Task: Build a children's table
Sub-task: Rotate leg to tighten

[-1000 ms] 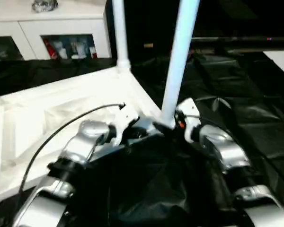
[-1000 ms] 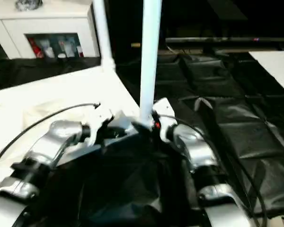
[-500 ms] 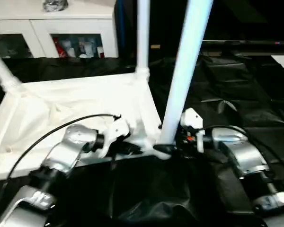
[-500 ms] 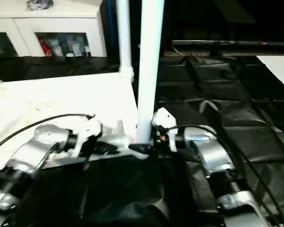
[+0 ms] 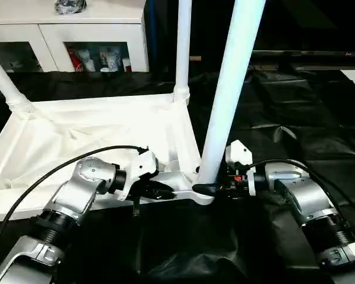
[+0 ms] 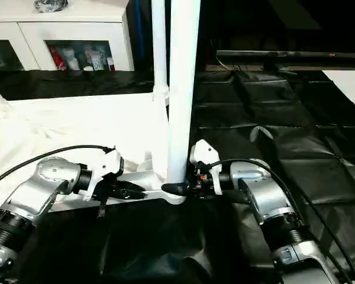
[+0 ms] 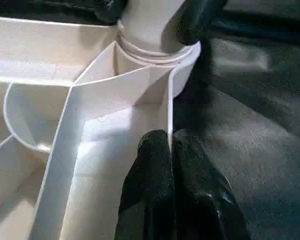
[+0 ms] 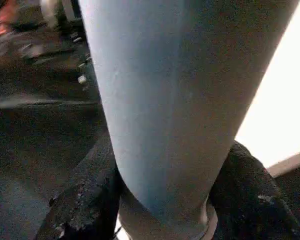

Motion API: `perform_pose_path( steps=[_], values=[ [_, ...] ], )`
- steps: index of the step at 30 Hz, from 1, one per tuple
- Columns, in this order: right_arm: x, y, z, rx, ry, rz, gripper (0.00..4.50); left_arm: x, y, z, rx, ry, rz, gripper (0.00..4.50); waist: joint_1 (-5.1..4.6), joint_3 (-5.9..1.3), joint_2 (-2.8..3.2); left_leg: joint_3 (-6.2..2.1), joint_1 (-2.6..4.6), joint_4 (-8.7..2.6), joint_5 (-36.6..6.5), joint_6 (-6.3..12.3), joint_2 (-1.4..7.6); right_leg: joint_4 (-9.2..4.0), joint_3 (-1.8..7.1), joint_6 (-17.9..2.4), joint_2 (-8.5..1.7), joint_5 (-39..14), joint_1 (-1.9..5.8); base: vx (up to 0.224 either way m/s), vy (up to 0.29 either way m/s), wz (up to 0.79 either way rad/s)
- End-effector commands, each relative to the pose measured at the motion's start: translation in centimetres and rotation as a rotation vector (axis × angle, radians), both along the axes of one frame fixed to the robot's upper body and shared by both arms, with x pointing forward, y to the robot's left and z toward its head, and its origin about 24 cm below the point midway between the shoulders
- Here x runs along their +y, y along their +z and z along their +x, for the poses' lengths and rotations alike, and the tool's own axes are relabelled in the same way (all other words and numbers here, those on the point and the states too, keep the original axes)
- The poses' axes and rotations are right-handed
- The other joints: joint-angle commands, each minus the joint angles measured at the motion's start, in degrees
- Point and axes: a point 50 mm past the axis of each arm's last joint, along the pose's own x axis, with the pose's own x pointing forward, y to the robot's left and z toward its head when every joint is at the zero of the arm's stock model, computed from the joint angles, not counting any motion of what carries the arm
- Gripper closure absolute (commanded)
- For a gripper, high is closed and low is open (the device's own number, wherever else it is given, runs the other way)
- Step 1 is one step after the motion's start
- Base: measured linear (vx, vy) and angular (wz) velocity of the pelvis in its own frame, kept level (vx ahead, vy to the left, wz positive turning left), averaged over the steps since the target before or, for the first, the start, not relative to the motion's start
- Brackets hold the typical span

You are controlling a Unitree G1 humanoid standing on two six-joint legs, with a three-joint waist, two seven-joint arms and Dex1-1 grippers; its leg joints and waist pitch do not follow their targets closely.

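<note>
Tabletop: the white tabletop (image 5: 94, 136) lies underside up on the black-covered bench (image 5: 307, 118), ahead of and between the two claws, its ribbed compartments holding nothing but their own white walls.
Cabinet: a white cabinet (image 5: 77, 35) stands far beyond the left claw; behind its glass doors sit red and white containers, too small to name, and a dark bundle lies on its top.
Near leg: a long white leg (image 5: 228, 94) stands upright in the round corner socket (image 7: 155, 47) right at the right claw.
Other legs: a second leg (image 5: 181, 53) rises from the far corner socket beyond the right claw; a third (image 5: 3, 80) leans up from the far corner well beyond the left claw.
Right claw: the right claw (image 6: 180, 188) has its two black fingers (image 8: 85, 200) around the base of the near leg, one on each side, touching it just above the socket.
Left claw: the left claw (image 7: 171, 175) has its fingers pressed together on the thin edge wall of the tabletop, pinching it just beside the near socket.
</note>
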Motion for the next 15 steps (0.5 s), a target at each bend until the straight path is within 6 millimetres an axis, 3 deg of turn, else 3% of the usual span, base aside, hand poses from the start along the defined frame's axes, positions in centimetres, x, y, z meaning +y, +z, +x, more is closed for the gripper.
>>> perform_pose_path(
  steps=[1, 5, 7, 10, 12, 13, 15],
  values=[
    [1.3, -0.7, -0.3, 0.046, -0.009, 0.053, 2.41, -1.0, 1.1, 1.3, -0.064, 0.077, -0.03, 4.5, -0.38, -3.97, -0.38, -2.26, 1.95, -4.54, -13.8, 0.66, 4.44, -4.78, 3.06, -12.4, -5.58, -18.2, 1.75, 0.0, 0.0, 0.0],
    [2.5, -1.5, 0.5, 0.054, -0.164, 0.09, 2.5, -2.7, 1.4, 2.3, -0.091, 0.158, -0.058, 4.5, -0.9, -3.85, -0.25, -2.55, 1.77, -4.72, -15.0, -0.36, 4.32, -5.19, 3.05, -10.7, -5.73, -22.0, 1.8, 0.0, 0.0, 0.0],
    [2.9, -1.9, 0.9, 0.065, -0.232, 0.089, 2.5, -3.3, 1.5, 2.6, -0.102, 0.181, -0.064, 4.5, -1.15, -3.91, -0.27, -2.65, 2.03, -4.77, -15.7, -0.92, 4.31, -5.29, 2.98, -10.5, -5.68, -22.6, 1.63, 0.0, 0.0, 0.0],
    [3.7, -2.4, 1.4, 0.073, -0.335, 0.08, 2.5, -4.3, 1.7, 3.2, -0.111, 0.229, -0.068, 4.5, -1.83, -3.79, -0.31, -2.76, 1.86, -4.88, -16.4, -1.22, 4.1, -5.39, 2.89, -10.6, -5.64, -22.7, 1.74, 0.0, 0.0, 0.0],
    [5.3, -3.1, 2.4, 0.079, -0.498, 0.049, 2.5, -5.7, 1.8, 4.1, -0.13, 0.318, -0.073, 4.5, -2.27, -3.76, -0.12, -2.78, 1.89, -4.86, -16.9, -1.38, 4.14, -5.44, 2.95, -10.7, -5.71, -22.6, 1.68, 0.0, 0.0, 0.0],
    [5.6, -3.1, 2.5, 0.081, -0.516, 0.046, 2.5, -5.8, 1.9, 4.2, -0.132, 0.327, -0.075, 4.5, -2.61, -3.7, -0.05, -2.81, 2.11, -4.82, -17.9, -1.77, 3.93, -5.65, 2.84, -10.6, -5.59, -23.9, 1.43, 0.0, 0.0, 0.0],
    [7.1, -2.9, 3.1, 0.056, -0.591, 0.056, 2.5, -6.7, 2.1, 4.5, -0.149, 0.344, -0.085, 4.5, -3.0, -3.77, -0.11, -2.96, 1.89, -4.87, -17.9, -2.14, 3.89, -5.6, 2.84, -10.6, -5.78, -24.1, 1.61, 0.0, 0.0, 0.0]
  ],
)
